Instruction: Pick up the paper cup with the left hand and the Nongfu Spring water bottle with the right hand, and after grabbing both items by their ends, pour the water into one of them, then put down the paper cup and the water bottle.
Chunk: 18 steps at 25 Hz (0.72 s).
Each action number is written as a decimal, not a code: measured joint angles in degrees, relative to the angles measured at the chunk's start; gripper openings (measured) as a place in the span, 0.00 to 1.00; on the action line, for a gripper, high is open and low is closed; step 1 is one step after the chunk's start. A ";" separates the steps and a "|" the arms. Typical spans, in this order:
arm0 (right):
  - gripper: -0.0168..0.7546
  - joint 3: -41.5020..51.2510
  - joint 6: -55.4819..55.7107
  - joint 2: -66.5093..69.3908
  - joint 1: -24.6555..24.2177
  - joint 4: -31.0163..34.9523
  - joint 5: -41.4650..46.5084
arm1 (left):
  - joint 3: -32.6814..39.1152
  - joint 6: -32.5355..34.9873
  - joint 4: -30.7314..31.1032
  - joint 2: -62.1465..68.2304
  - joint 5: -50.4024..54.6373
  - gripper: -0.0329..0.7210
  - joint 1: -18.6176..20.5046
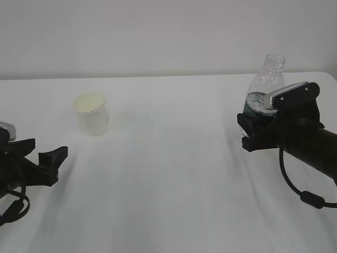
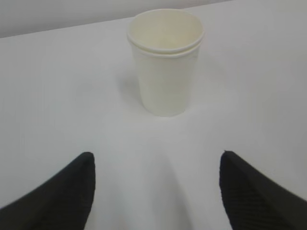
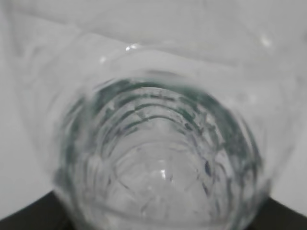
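Pickup step, as I read it. Right gripper (image 1: 258,124) clamps the Nongfu Spring water bottle (image 1: 265,87) low, upright on the surface (image 1: 174,174). Left gripper (image 2: 156,184) spread wide, empty, short of the paper cup (image 2: 165,62). Next: advance left, close on cup.

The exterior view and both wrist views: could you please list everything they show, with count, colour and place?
paper cup: one, white with cream inside, upright on the table's left, apart from the left hand.
Nongfu Spring water bottle: one, clear with dark green label, capless, upright at right, between the right hand's fingers.
table: one, white, under everything.
left hand: one, black, low left, fingers open.
right hand: one, black, closed around the bottle.
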 joint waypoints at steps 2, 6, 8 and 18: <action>0.55 0.00 0.00 0.00 0.00 -0.12 0.10 | -1.93 0.00 0.00 1.72 0.00 0.82 0.00; 0.55 0.00 -0.10 0.00 0.00 -0.21 0.10 | -4.88 -1.12 0.52 4.25 0.00 0.82 0.00; 0.55 0.00 -0.10 0.00 0.00 -0.21 0.10 | -6.27 -2.46 2.22 5.38 0.00 0.82 0.27; 0.55 0.00 -1.48 -0.02 0.00 -0.24 0.22 | -13.71 -5.30 15.32 11.05 0.00 0.82 6.51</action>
